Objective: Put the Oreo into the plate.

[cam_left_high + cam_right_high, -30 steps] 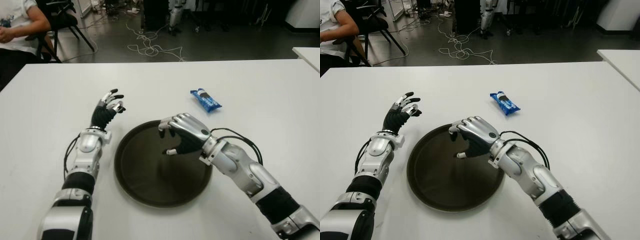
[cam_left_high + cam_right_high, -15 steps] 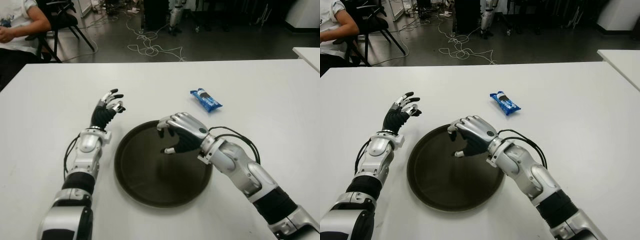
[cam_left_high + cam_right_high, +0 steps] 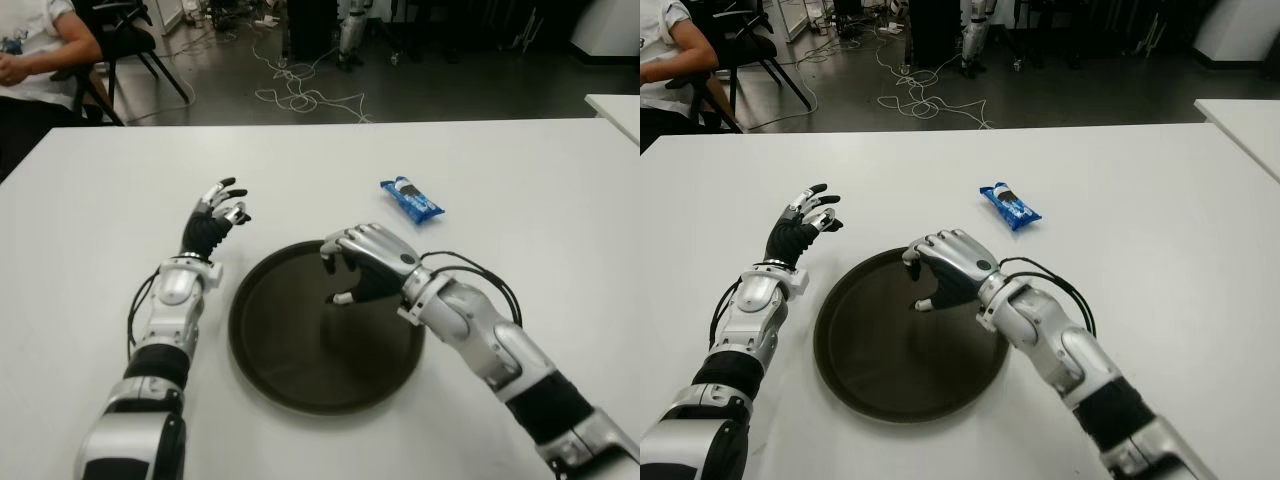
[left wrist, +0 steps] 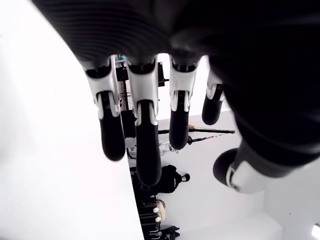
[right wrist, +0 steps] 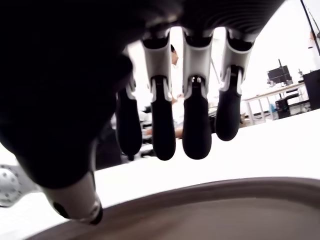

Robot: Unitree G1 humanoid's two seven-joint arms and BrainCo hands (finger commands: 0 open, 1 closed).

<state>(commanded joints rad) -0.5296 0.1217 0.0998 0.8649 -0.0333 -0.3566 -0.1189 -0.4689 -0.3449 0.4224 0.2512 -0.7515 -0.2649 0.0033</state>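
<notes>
Over the plate (image 3: 300, 385): my right hand (image 3: 365, 265), fingers loose, holding nothing.
Left of plate: my left hand (image 3: 212, 225), fingers spread, idle.
Beyond plate: Oreo (image 3: 411, 199) on table (image 3: 520, 200).
Progress: nothing done; grasp and drop remain.

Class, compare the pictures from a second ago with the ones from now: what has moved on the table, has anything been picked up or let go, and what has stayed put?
Only the right hand moved: it drifted slightly toward the far rim of the plate, holding nothing, fingers relaxed. Nothing was grasped or released. The Oreo lies where it was on the table beyond the plate, and the left hand stays open left of the plate.
</notes>
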